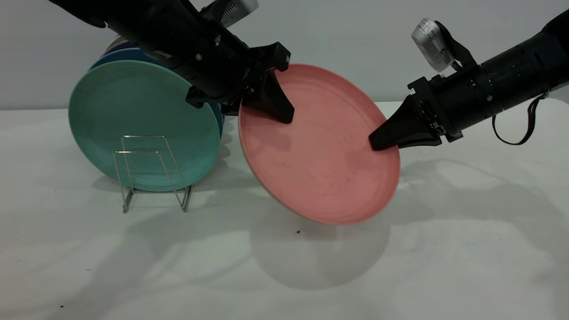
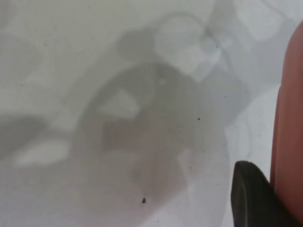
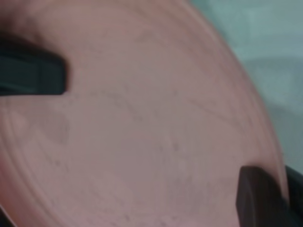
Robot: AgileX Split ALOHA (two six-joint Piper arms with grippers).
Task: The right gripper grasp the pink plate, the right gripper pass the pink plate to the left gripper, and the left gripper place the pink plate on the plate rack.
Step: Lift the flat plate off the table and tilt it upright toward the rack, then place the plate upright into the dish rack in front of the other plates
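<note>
The pink plate (image 1: 320, 164) hangs tilted in the air above the white table, held at two sides. My left gripper (image 1: 284, 115) is clamped over its upper left rim, one finger lying on the plate's face and the other hidden behind it. In the left wrist view that finger (image 2: 251, 198) presses against the pink plate (image 2: 289, 118). My right gripper (image 1: 378, 142) is shut on the right rim. Its near finger (image 3: 258, 198) rests on the pink plate (image 3: 151, 123), with the left gripper's finger (image 3: 33, 73) across from it. The plate rack (image 1: 143, 136) stands at the left.
A teal-green plate (image 1: 142, 120) stands upright in the rack, with a blue plate (image 1: 129, 54) and others stacked behind it. The rack's front wire loops hold nothing. The white table (image 1: 444, 244) stretches open in front and to the right.
</note>
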